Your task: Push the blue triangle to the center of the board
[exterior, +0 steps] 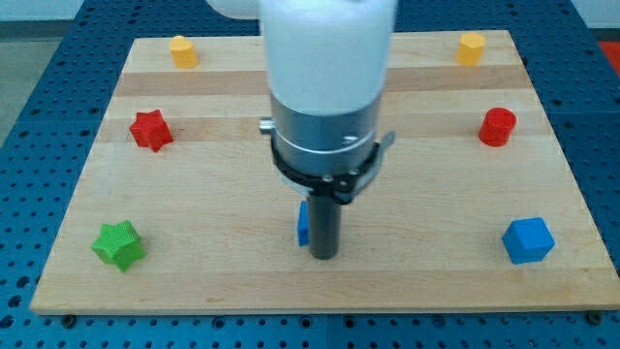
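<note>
The blue triangle [303, 223] shows only as a thin blue sliver at the left side of my rod, near the middle bottom of the wooden board [194, 281]. Most of it is hidden behind the rod. My tip [325, 256] rests on the board touching or right next to the triangle's right side. The arm's white and grey body [325, 87] covers the board's centre.
A yellow block [183, 50] sits top left, another yellow block [471, 47] top right. A red star [151, 130] is at the left, a red cylinder [498, 126] at the right. A green star [118, 244] is bottom left, a blue cube [528, 240] bottom right.
</note>
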